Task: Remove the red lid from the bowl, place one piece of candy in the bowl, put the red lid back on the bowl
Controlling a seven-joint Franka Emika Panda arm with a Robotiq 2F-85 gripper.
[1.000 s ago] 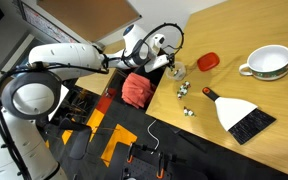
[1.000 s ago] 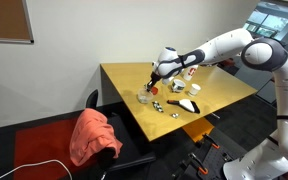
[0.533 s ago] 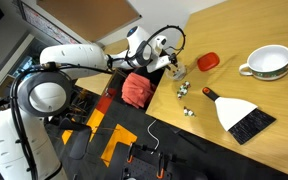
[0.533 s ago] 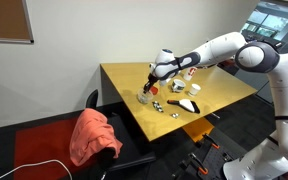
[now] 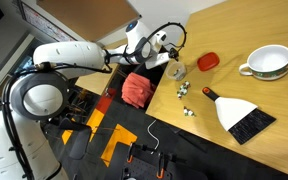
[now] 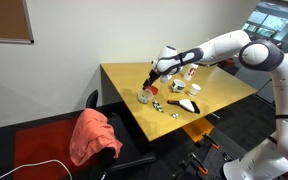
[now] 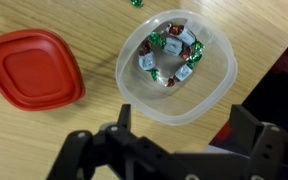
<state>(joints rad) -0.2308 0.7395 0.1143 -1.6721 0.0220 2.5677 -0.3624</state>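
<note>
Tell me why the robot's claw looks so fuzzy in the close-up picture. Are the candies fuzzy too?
Wrist view: the gripper is dark and blurred, probably because it sits so near the lens; the candies in the bowl and the red lid look fairly sharp. In both exterior views the bowl is too small to show its candies clearly.

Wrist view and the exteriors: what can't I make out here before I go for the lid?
- Count of candy in the bowl: the wrappers overlap in the wrist view and are too small in both exterior views.
- Left side of the red lid: cut off by the wrist view's edge.
- Height of the gripper above the bowl: unreadable from the wrist view, and in an exterior view the gripper overlaps the bowl.
</note>
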